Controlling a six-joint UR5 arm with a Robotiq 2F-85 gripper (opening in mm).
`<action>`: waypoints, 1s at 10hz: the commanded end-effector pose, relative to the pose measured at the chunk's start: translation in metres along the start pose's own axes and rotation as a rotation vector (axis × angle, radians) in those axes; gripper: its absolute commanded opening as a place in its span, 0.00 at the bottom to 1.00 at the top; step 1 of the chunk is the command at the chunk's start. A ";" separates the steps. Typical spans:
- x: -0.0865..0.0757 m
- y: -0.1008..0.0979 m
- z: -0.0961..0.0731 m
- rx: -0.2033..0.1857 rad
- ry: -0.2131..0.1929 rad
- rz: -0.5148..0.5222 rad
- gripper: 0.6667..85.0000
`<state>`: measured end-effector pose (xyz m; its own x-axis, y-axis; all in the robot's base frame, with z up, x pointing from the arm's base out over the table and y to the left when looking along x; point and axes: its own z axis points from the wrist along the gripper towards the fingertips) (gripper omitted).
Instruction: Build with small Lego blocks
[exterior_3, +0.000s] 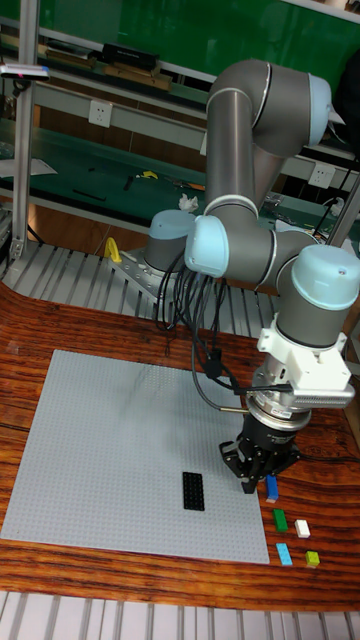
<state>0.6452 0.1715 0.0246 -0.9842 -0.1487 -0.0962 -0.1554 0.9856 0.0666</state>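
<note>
Lego is the work here, and you have the pieces split between two surfaces. Start with the biggest: the desk (60, 330), dark wood grain, carries a grey baseplate (110, 450) that lies flat and fills most of the left of it. On that plate, near its front right, sits one black brick (192, 490), long side running away from you, apparently already pressed on.

Your arm (250, 190) reaches down over the plate's right edge, and the gripper (256, 462) hangs low there, just beside a blue brick (271, 487) that lies on the bare wood off the plate. The dark jaws blur into each other from this angle, so you cannot tell whether they are parted or closed, nor whether they grip anything.

Right of the plate's front corner lie the loose pieces, smallest last: a green brick (281, 518), a light blue brick (285, 553), a white brick (302, 527) and a yellow-green brick (313, 559), all close together yet apart.

The step in hand looks like picking the blue one. Square the jaws across its short sides, come straight down, and close only once the fingers bracket it. Keep clear of the green neighbour. When you place, line the studs up before pressing, and press vertically so the plate does not slide.
</note>
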 end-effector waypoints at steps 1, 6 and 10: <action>0.003 0.010 -0.001 -0.005 0.006 0.001 0.01; 0.008 0.005 -0.001 0.016 0.028 -0.053 0.01; 0.011 0.005 -0.001 0.014 0.037 -0.075 0.01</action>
<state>0.6360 0.1729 0.0240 -0.9714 -0.2266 -0.0709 -0.2294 0.9728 0.0334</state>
